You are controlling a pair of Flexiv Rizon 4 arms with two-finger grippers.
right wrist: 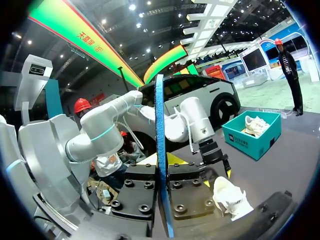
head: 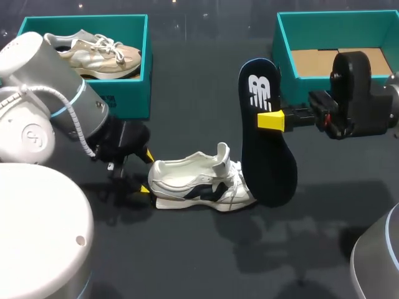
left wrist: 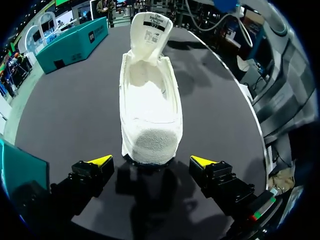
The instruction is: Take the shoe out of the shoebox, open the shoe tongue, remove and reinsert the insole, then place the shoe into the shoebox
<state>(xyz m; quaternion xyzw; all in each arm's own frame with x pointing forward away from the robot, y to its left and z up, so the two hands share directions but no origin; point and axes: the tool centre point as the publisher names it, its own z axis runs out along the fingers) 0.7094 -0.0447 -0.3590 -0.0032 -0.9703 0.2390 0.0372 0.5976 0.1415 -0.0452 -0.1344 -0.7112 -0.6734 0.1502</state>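
Head view | right gripper (head: 270, 120) pinches dark navy insole (head: 268, 168) | left gripper (head: 148, 173) spread behind white sneaker (head: 199, 184) | feed toe-first, brace heel.

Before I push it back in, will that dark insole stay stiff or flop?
Held above its middle by the right gripper, the insole stands straight, so it is probably semi-stiff, though it may bend when pushed. Edge-on it looks thin, likely light. The shoe sits loose at the open left gripper and may slide.
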